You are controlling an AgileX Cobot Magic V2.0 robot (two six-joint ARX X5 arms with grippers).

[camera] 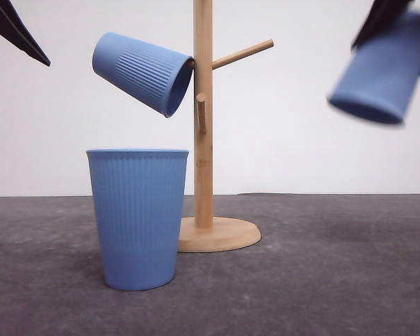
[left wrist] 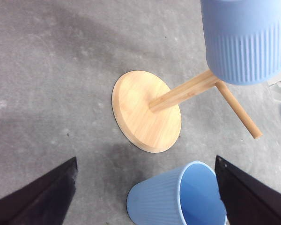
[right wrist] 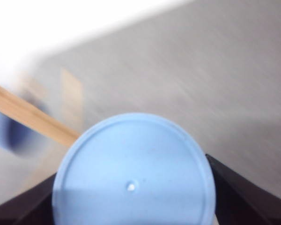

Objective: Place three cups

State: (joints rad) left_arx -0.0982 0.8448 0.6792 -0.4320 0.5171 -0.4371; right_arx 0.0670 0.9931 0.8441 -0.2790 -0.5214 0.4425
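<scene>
Right hand (right wrist: 131,206) pinching third cup (camera: 383,66), aloft right of rack (camera: 204,119), mouth tilted down. One cup (camera: 143,72) hung; another (camera: 138,217) upright on worktop (camera: 336,266). Left hand (left wrist: 145,197) spread. Advice: align mouth with free peg (camera: 242,53), slide on slowly.

A light-blue cup (right wrist: 133,171) is seen bottom-on, its flat round base marked by a small pale dot at the centre. It is gripped between the two dark fingers (right wrist: 243,194) of the right end effector (right wrist: 133,197), one at each side of the base. Beyond it the grey counter (right wrist: 201,79) is shown blurred. A wooden peg (right wrist: 33,119) is seen slanting behind the cup, beside an indistinct blue smear (right wrist: 11,133).
</scene>
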